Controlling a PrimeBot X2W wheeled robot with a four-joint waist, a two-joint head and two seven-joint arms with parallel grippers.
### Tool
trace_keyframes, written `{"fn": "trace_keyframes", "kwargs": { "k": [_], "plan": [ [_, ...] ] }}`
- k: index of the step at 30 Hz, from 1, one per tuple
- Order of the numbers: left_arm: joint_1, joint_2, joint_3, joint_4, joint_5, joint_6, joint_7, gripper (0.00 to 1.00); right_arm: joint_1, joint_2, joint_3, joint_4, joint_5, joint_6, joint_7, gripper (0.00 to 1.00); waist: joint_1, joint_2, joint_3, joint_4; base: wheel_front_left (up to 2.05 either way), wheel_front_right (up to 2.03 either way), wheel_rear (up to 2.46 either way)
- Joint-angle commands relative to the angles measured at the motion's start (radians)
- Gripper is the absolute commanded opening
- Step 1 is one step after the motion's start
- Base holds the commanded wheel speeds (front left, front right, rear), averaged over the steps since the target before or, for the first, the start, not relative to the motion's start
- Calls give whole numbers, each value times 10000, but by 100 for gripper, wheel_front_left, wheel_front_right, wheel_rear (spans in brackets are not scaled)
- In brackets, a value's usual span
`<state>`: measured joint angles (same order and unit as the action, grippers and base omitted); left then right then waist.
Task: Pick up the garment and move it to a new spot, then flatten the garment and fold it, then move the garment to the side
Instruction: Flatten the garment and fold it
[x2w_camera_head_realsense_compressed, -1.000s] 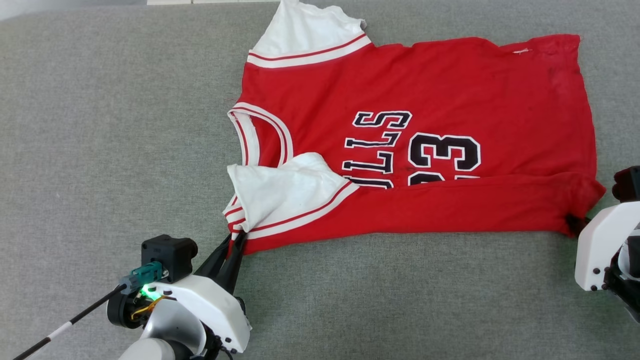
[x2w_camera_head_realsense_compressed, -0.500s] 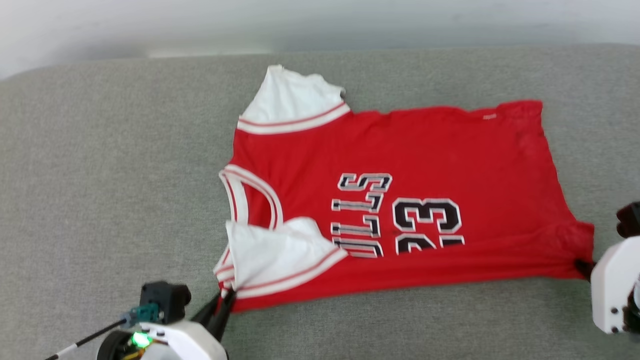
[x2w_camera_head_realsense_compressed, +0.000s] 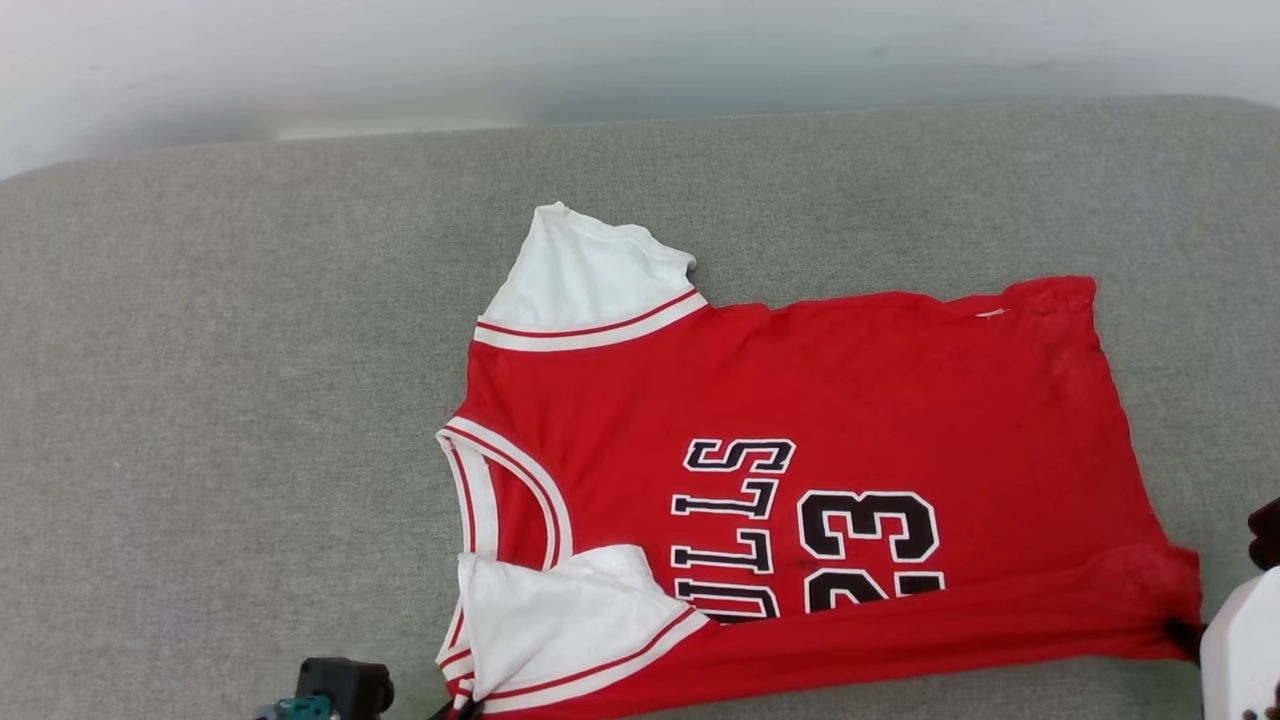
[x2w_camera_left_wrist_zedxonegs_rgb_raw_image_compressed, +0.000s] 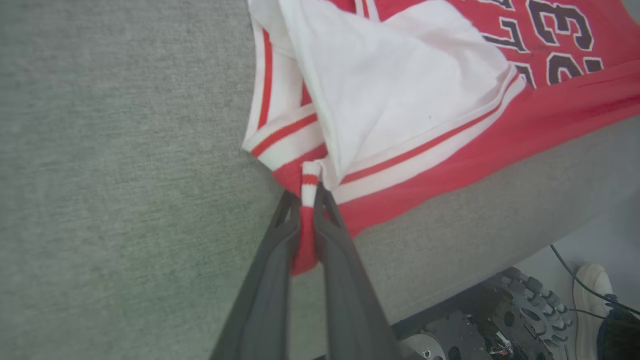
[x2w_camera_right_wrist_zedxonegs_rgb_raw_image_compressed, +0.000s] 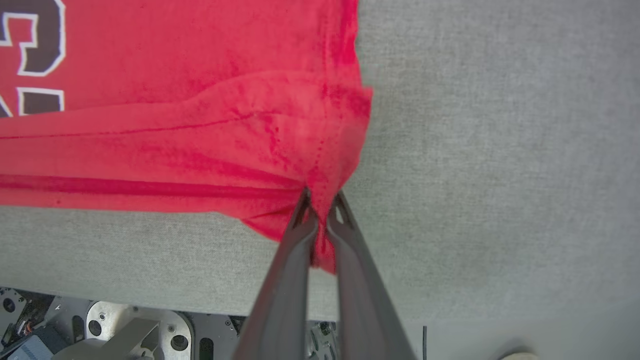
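Garment (x2w_camera_head_realsense_compressed: 800, 400) is lying spread on the grey fabric-covered counter (x2w_camera_head_realsense_compressed: 230, 420), toward its near right part. It is chest side up, with the collar pointing to the robot's left and the hem to its right. The far half is resting flat. The near long edge is turning up and over onto the body as a red band (x2w_camera_head_realsense_compressed: 950, 630), covering the lower part of the black lettering and number 23 (x2w_camera_head_realsense_compressed: 870, 525). I am reading that as a lengthwise fold just beginning.

The far sleeve (x2w_camera_head_realsense_compressed: 590, 270) is sticking out flat onto the counter, while the near white sleeve (x2w_camera_head_realsense_compressed: 560, 625) is flopping inward over the chest.

The left fingers (x2w_camera_left_wrist_zedxonegs_rgb_raw_image_compressed: 325, 215) are pinching almost completely closed on the striped trim (x2w_camera_left_wrist_zedxonegs_rgb_raw_image_compressed: 309, 182) at the near shoulder corner, squeezing a tongue of cloth between them. The right fingers (x2w_camera_right_wrist_zedxonegs_rgb_raw_image_compressed: 304, 222) are clamping tight on bunched red cloth at the near hem corner (x2w_camera_right_wrist_zedxonegs_rgb_raw_image_compressed: 345, 115), and creases are fanning out from that grip.

Both ends of one edge are being held, most likely to keep this thin, limp garment stretched in a straight line so it can be carried across without sagging.
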<state>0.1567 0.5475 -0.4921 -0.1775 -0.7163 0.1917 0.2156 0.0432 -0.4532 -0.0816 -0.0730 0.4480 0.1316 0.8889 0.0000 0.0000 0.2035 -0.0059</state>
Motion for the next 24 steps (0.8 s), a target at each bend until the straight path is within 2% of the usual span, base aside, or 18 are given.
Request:
{"fn": "trace_keyframes", "kwargs": {
  "k": [1,9,10,11,17,22,24],
  "plan": [
    [-180,-112,-59,200,5,-80,-91,0,26,102,40,172,-34,-16,-122,0,0,0,46,1,0,0,0],
    [-704,-554,-234,1349,69,-612,-726,0,-450,379,616,1110,36,-13,-1065,2,0,0,186,67,0,0,0],
    [-754,-568,-266,1427,146,-702,-863,40,-485,421,627,1203,91,-13,-1180,79,0,0,169,81,0,0,0],
    [-800,-610,-252,1521,144,-729,-988,100,-489,423,661,1256,106,-13,-1290,100,0,0,154,95,0,0,0],
    [-1142,-689,75,1788,519,-806,-2170,100,-759,176,774,1126,185,-11,-1987,100,0,0,-151,108,0,0,0],
    [-1428,-758,483,1634,967,-941,-3870,100,-1135,133,630,539,-4,-11,-3360,100,0,0,-411,53,0,0,0],
    [-1540,-878,745,1564,1036,-885,-4354,100,-1369,424,390,307,-39,-13,-4102,100,0,0,-504,21,0,0,0]
  ]
}}
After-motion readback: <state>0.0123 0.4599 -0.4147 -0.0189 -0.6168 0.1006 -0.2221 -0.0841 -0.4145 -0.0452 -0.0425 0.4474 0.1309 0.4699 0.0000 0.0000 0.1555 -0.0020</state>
